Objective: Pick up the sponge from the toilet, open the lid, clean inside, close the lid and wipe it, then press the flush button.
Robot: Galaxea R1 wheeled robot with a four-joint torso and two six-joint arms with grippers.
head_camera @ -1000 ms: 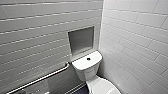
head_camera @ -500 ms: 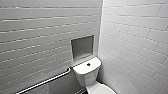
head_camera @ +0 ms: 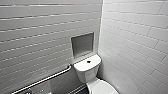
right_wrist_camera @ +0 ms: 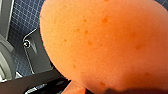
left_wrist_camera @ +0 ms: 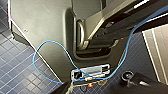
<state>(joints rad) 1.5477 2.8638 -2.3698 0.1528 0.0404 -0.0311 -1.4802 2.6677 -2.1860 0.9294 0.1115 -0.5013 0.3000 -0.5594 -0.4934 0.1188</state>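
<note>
Sponge (right_wrist_camera: pixel 105 42): orange, rounded edge, surface pitted with darker pores. Sits close against the right wrist camera, above blue floor tiles (right_wrist_camera: pixel 22 17). Right gripper clamped on it. Left gripper opening: wide open.

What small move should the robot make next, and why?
Probably roll a little closer to the toilet and tilt down. The sponge sits close under the right wrist camera, apparently held, while the lid lies cut off at the head view's lower edge.
</note>
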